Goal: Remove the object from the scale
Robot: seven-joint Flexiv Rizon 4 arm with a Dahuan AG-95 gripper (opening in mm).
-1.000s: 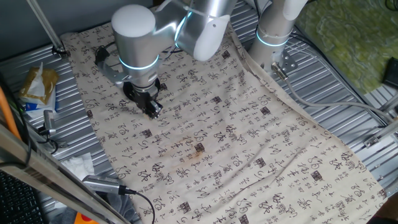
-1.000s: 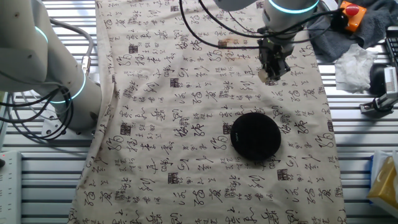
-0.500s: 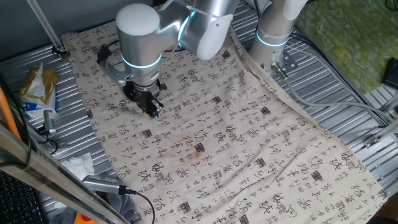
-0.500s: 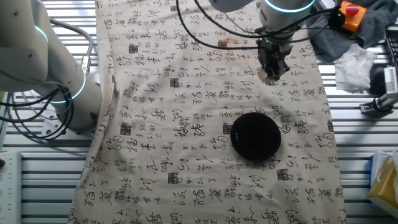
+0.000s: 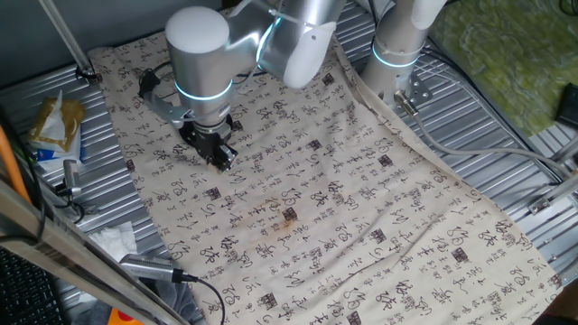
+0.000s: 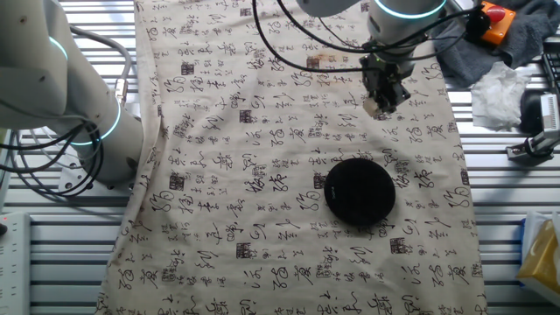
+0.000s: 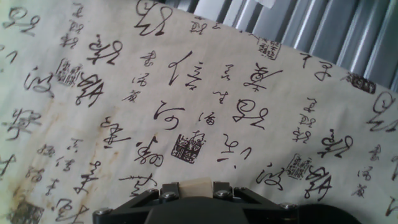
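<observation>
My gripper (image 6: pixel 380 102) is shut on the small pale tan cube (image 6: pixel 377 108) and holds it just above the printed cloth, apart from the scale. In the hand view the cube (image 7: pixel 195 188) sits clamped between the two black fingers (image 7: pixel 167 190) at the bottom edge. The scale (image 6: pixel 359 192) is a flat round black disc lying bare on the cloth, below the gripper in the other fixed view; a dark sliver of it shows at the bottom right of the hand view (image 7: pixel 326 212). In one fixed view the gripper (image 5: pixel 222 159) hangs over the cloth's upper left part and the arm hides the scale.
A cream cloth with black characters (image 6: pixel 262 131) covers the table, with brown stains (image 5: pixel 287 217). A second arm base (image 6: pixel 87 114) stands at the left. Crumpled tissue (image 6: pixel 500 92), a grey rag and an orange object (image 6: pixel 493 19) lie at the right. Ribbed metal table (image 5: pixel 506 135) surrounds the cloth.
The gripper stayed still over the cloth, the cube still held. The scale has not moved.
</observation>
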